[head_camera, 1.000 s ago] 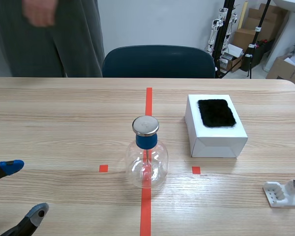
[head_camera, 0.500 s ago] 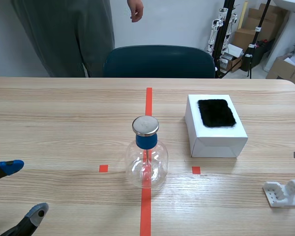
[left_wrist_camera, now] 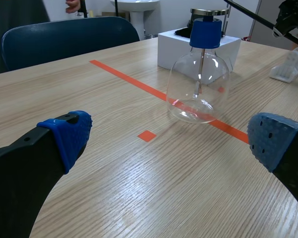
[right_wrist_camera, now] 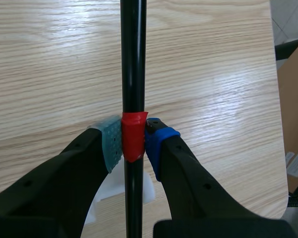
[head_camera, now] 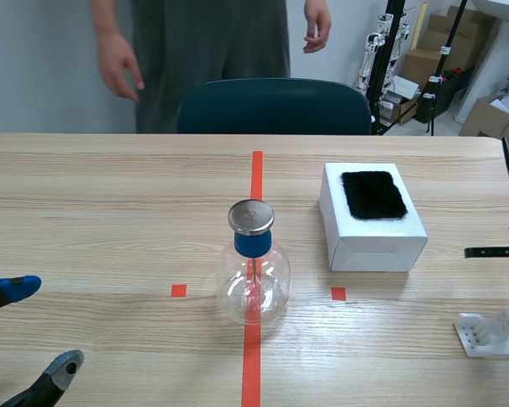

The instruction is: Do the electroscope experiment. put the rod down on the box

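R gripper [right_wrist_camera: 134, 141] pinches the black rod [right_wrist_camera: 133, 59] at its red tape band, over the white stand [head_camera: 483, 335], well apart from the box [head_camera: 373, 242]; L gripper [left_wrist_camera: 171, 139] gapes wide, empty, near the flask [head_camera: 253, 284].

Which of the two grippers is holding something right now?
The right gripper: it is shut on the black rod, gripping it at its red band. The left gripper is open and empty.
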`<action>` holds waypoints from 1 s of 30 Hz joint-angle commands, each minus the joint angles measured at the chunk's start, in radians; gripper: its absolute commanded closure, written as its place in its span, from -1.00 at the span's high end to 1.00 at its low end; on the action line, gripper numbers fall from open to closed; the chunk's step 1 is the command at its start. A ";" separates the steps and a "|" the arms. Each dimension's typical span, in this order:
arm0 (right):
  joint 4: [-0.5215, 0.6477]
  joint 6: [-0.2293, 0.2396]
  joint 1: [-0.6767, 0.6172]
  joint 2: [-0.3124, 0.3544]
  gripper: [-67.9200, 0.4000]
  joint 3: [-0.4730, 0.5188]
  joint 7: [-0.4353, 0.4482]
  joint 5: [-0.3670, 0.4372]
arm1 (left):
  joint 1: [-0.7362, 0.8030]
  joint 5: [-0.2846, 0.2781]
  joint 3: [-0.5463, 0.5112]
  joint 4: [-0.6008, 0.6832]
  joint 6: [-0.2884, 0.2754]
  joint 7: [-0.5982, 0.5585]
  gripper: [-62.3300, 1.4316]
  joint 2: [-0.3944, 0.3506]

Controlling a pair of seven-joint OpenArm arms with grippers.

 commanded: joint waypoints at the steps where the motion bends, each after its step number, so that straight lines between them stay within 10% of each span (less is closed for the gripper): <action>1: -0.006 -0.003 0.041 0.030 -0.76 -0.014 0.011 -0.004 | -0.003 -0.010 -0.001 0.012 -0.003 -0.018 1.00 -0.006; 30: -0.259 -0.003 0.222 0.056 -0.76 -0.276 -0.008 -0.004 | -0.003 -0.010 -0.001 0.012 -0.003 -0.018 1.00 -0.006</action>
